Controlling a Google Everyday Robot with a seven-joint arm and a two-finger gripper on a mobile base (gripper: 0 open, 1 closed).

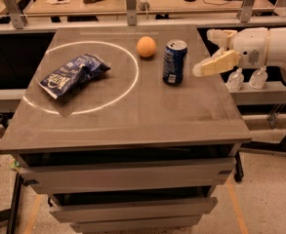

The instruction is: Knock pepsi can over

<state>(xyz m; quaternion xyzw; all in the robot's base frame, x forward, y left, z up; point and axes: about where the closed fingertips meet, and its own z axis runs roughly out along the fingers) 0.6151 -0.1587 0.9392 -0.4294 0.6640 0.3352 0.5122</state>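
- Bench [147,116]: the action sits along its right edge.
- Chip bag [74,74]: toward the left edge, well apart from the rest.
- Gripper [204,52]: fingers spread, holding nothing, above the right edge, just beside the can without touching it.
- Pepsi can [174,62]: upright, right of centre toward the back edge. A low push may only slide it.
- Orange [146,47]: near the can's left, so a toppling can could set it rolling.
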